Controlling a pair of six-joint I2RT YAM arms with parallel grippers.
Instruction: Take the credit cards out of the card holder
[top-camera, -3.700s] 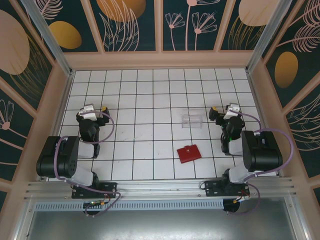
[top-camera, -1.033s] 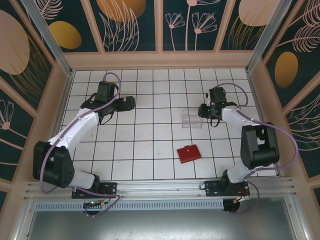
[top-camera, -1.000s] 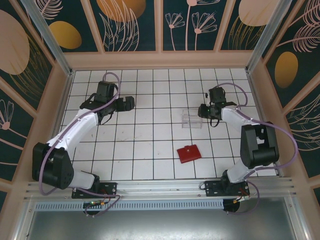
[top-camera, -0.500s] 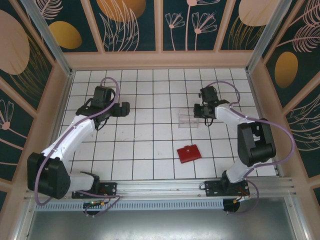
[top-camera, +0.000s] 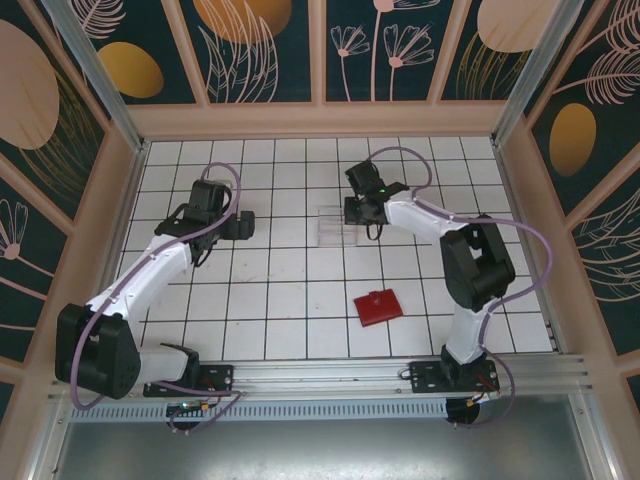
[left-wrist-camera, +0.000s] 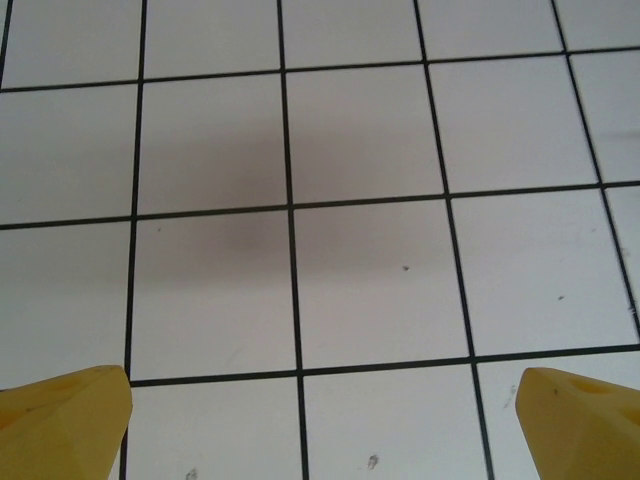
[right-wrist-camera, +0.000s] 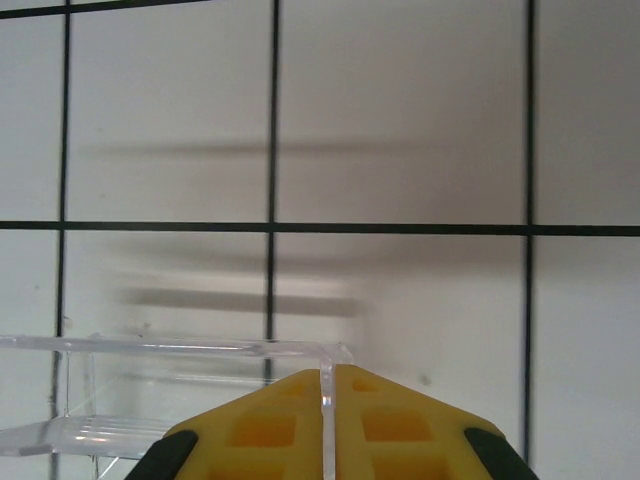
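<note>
Right gripper (top-camera: 356, 213) is clamped on the thin wall of the clear plastic box (top-camera: 332, 227), yellow fingertips (right-wrist-camera: 260, 425) pinched tight against it, just toward twelve o'clock from the middle of the table (top-camera: 280, 300). Left gripper (top-camera: 243, 226) hovers at nine o'clock from the box, jaws spread wide over bare tiles. The red card holder (top-camera: 378, 306) lies folded shut at six o'clock from the right gripper, well apart and untouched. We'd call this groundwork, with the credit cards presumably inside. Next, we reckon: let go of the box, reach for the holder, open it
</note>
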